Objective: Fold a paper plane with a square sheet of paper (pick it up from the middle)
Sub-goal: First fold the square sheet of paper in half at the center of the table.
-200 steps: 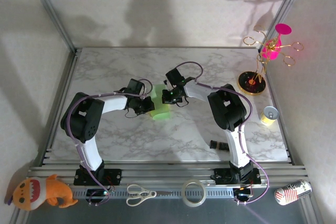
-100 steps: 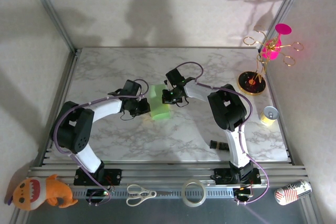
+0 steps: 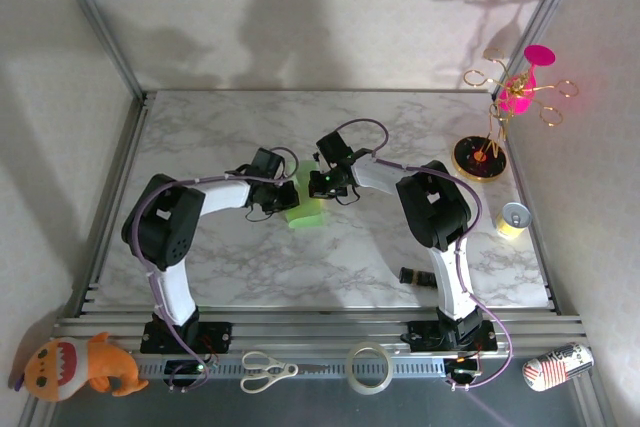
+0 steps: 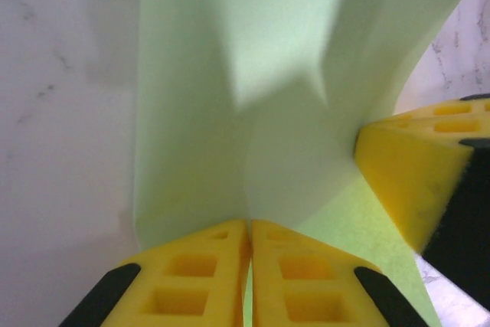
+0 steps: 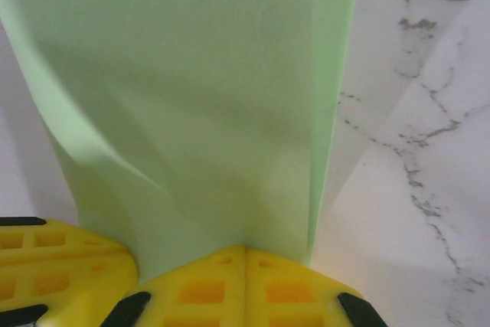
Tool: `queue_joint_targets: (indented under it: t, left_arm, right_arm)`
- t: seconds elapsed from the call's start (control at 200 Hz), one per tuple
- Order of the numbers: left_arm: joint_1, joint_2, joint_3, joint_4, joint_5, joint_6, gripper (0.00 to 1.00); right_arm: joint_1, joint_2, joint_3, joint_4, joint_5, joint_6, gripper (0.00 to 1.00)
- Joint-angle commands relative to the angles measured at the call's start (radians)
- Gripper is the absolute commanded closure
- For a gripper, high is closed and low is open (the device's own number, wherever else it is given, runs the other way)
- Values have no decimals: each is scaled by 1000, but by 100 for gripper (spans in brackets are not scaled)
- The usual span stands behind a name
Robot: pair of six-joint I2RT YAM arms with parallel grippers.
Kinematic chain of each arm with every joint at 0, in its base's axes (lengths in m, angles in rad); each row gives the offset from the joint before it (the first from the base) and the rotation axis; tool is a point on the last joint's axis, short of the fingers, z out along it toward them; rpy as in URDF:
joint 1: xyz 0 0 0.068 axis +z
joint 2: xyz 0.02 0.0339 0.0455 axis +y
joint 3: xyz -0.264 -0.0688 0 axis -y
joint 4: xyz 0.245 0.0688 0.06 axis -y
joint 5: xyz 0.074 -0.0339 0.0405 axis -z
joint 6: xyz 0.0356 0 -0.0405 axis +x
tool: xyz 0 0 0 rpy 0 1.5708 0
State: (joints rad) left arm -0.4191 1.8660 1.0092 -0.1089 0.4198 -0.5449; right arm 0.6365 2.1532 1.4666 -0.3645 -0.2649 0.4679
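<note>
Two grippers: the left gripper (image 3: 283, 194) and the right gripper (image 3: 312, 185) meet at the table's centre, both on the green sheet of paper (image 3: 308, 211).
Left tool: in its wrist view the left gripper's (image 4: 249, 223) yellow pads are pressed together on the paper's (image 4: 230, 74) near edge, and the right gripper's (image 4: 406, 174) pad comes in at 3 o'clock.
Right tool: pads pinched tight on the paper (image 5: 191, 74), with the left gripper's pad at 7 o'clock.
Surface: white marble table (image 3: 200, 137) with grey veins.
Room: pale walls, aluminium frame posts, soft shadows on the back wall.
Table edge: pink-and-gold stand (image 3: 518, 95) at 2 o'clock, yellow can (image 3: 514, 217) at 3, small black object (image 3: 415, 275) at 4.
Front rail: plush toy (image 3: 75, 367) at 7 o'clock, scissors (image 3: 265, 371), tape roll (image 3: 349, 365) at 6, lying can (image 3: 557, 366) at 5.
Hard to tell: from above the grippers cover much of the paper. Both wrist views cut off its far edges, so its folded shape cannot be made out.
</note>
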Motion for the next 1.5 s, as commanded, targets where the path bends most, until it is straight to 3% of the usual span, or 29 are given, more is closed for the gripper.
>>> queue_joint_targets:
  t: [0.0, 0.12, 0.25, 0.496, 0.856, 1.077, 1.492]
  left_arm:
    - [59, -28, -99, -141, -123, 48, 88]
    - [102, -127, -117, -167, -97, 62, 88]
    - [89, -194, -83, -109, 30, 6, 87]
    - [-4, -90, 12, -20, 98, -79, 87]
    - [-17, 6, -27, -130, 94, 18, 90]
    - [-29, -51, -122, -277, 12, 93, 91]
    - [-35, -228, -261, -326, -7, 72, 92]
  right_arm:
    - [-28, 135, -89, -161, 221, 6, 97]
    - [-28, 134, -93, -162, 223, 6, 97]
    - [-28, 136, -88, -162, 216, 8, 97]
    - [-28, 145, -91, -149, 211, 21, 97]
    - [-29, 145, -110, -132, 205, 35, 97]
    - [-29, 152, -122, -121, 210, 57, 97]
    - [-29, 151, -123, -116, 215, 61, 98]
